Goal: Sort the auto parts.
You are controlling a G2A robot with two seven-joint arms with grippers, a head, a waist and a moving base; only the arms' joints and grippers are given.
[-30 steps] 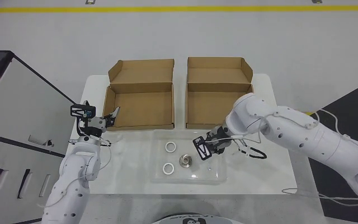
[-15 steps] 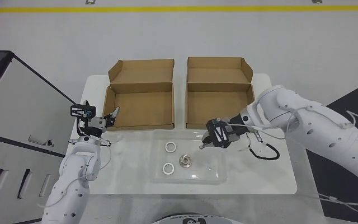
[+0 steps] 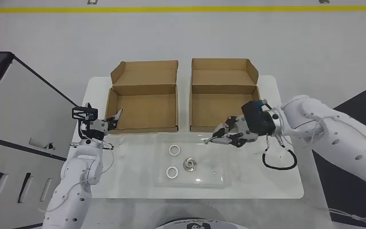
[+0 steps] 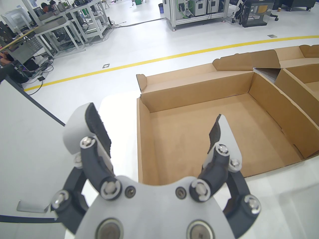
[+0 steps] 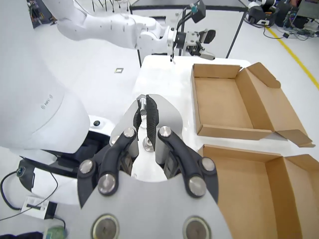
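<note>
Bolt (image 5: 142, 108) half-hidden in right gripper (image 5: 144, 102)

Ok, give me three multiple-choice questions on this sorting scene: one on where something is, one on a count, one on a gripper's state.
1. Where is the left gripper? A at the left cardboard box, by its outer edge; B between the two boxes; C inside the right box.
2. How many white rings lie in the clear tray? A one; B two; C four.
3. The right gripper is: A open and empty; B shut on a bolt; C shut on a ring.
Answers: 1 A, it hovers by that box's side wall; 2 B, two lie beside the metal part; 3 B, the bolt sits clamped in it.
</note>
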